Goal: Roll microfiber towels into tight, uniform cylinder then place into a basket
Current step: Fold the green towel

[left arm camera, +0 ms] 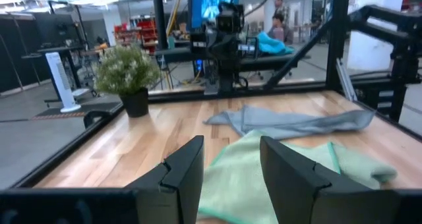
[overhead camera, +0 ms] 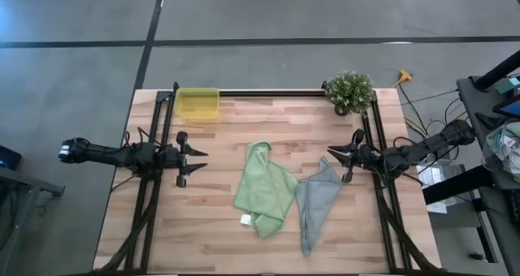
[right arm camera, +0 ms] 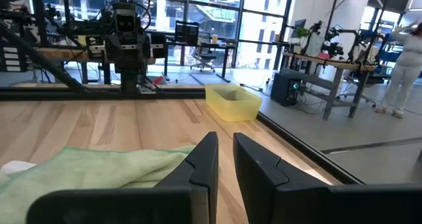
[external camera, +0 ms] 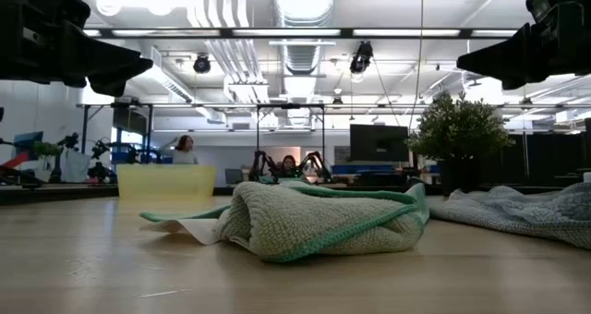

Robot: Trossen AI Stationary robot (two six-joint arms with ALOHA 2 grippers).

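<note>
High view first, operator: at the left of the frame your left gripper (overhead camera: 197, 161) hangs over the wooden table (overhead camera: 211, 235), its fingers spread apart with a clear gap and nothing between them; the left wrist view confirms that gap, with the green cloth showing beyond it. Just above and right of that gripper, at the upper left corner of the table, you see the yellow basket (overhead camera: 197, 103), with nothing visible inside it. Move to the centre of the frame and you find the light green towel (overhead camera: 264, 187) lying loosely folded and crumpled, not rolled, its small white tag (overhead camera: 245, 220) showing at its lower edge. Touching its right side, slightly lower right of centre, lies the grey-blue towel (overhead camera: 316, 203), also spread flat and rumpled, tapering toward the bottom of the frame. Above it, at the upper right corner of the table, stands a potted plant (overhead camera: 349, 92). At the right of the frame your right gripper (overhead camera: 340, 158) hovers just above the upper corner of the grey-blue towel, its fingers drawn to a narrow slit and gripping nothing; the right wrist view shows that thin gap with the green towel and the basket beyond.
</note>
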